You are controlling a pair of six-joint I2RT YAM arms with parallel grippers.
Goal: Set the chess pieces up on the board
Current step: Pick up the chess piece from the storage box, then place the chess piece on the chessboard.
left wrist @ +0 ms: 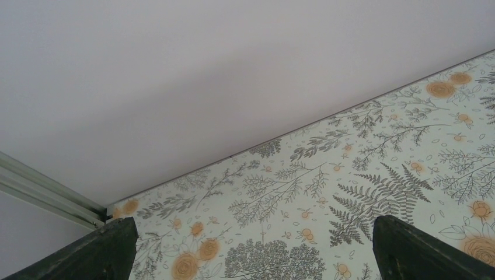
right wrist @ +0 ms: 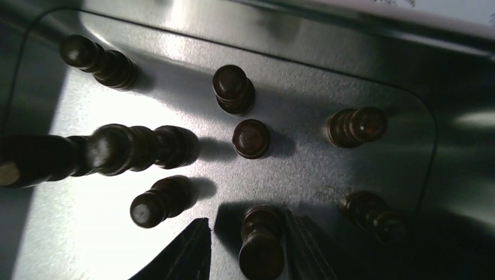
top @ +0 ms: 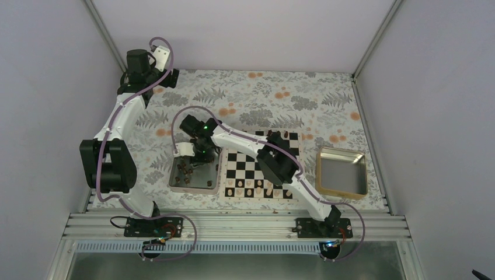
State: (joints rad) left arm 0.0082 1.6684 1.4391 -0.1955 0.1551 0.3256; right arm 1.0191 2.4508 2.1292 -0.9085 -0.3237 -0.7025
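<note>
Right gripper (right wrist: 245, 220) first, since it's right under the lens: its two dark fingers (right wrist: 185, 254) stand apart, down in the metal tray (right wrist: 315, 175), with one dark upright piece (right wrist: 261, 248) standing between them. One finger looks like it's touching the piece or nearly so. There's a sliver of shadow on the other side, so I'd call that straddling, not clamped.

What worries me is that the piece is round and standing upright, its top towards the camera. If the jaws meet it off-centre, it could tip or squirt out along that slick tray floor instead of getting pinched.

It's crowded too. Another upright piece (right wrist: 157, 201) stands just outside one finger and a third (right wrist: 370, 216) is near the other, so a sloppy squeeze could nudge either. Just ahead of the tips, an upright one (right wrist: 251, 139) stands near enough to get clipped on a lift.

Further out, other dark chess pieces (top: 185, 173) share this tray. The board (top: 257, 166) sits just beside it, back under the gripper's own arm. A piece held sideways probably won't stand on its square when let go.

Left gripper (left wrist: 254, 239) is spread wide with nothing in it, well away over the tablecloth (left wrist: 350, 175).
</note>
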